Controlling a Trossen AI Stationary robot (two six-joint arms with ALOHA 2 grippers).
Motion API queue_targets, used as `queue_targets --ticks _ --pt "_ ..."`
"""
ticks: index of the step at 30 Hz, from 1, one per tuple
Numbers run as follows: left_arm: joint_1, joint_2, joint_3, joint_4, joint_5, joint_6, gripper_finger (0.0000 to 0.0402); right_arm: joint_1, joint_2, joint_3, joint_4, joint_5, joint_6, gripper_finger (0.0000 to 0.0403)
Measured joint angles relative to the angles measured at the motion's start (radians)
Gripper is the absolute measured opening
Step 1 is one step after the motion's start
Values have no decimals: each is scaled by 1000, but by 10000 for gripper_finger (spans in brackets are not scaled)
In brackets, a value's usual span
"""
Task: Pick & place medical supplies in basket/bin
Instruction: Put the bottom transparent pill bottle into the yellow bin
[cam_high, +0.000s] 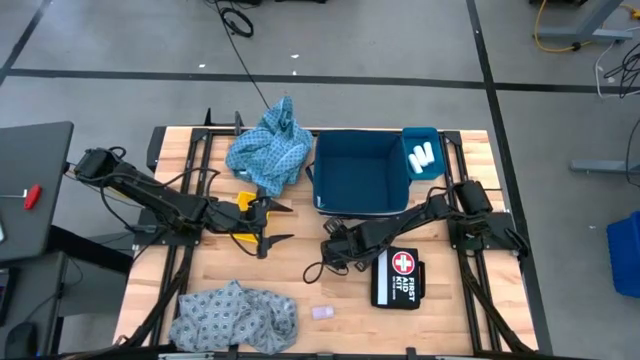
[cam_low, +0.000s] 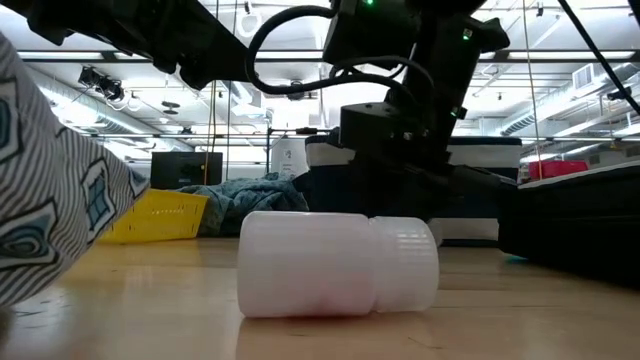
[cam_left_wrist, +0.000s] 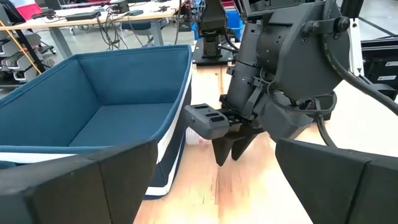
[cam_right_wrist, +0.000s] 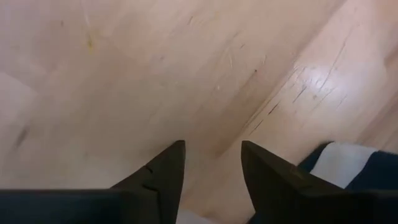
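Two light-blue patterned cloths lie bunched on the table, one (cam_high: 268, 150) at the far edge beside the blue bin (cam_high: 330, 190), one (cam_high: 235, 315) at the near edge. White rolls (cam_high: 422, 155) lie in a small teal tray right of the bin. A small white bottle (cam_low: 335, 265) lies on its side near the front. My right gripper (cam_right_wrist: 211, 155) points steeply down at bare wood just in front of the bin, open, with nothing between its tips. My left gripper (cam_high: 285, 222) hovers open left of it, facing the bin.
A black first-aid kit (cam_high: 397, 278) lies flat right of my right gripper. The bin's near wall (cam_left_wrist: 168, 143) stands close behind the right gripper's fingers (cam_left_wrist: 227, 149). Bare wood lies between the near cloth and the kit. Yellow parts (cam_high: 245, 205) sit by the left gripper.
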Motion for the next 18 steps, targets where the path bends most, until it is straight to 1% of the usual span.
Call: queue_targets --ticks 5,10,15,18 --pt "0 0 0 0 0 -1 329 7 -1 26 -45 -38 163 198" --pt "0 0 0 0 0 -4 329 3 -2 60 -65 -90 397 233" --pt "0 0 0 0 0 -13 329 -13 -3 61 -65 -132 659 239" --pt "0 0 0 0 0 -14 329 -18 -3 61 -65 -156 755 236"
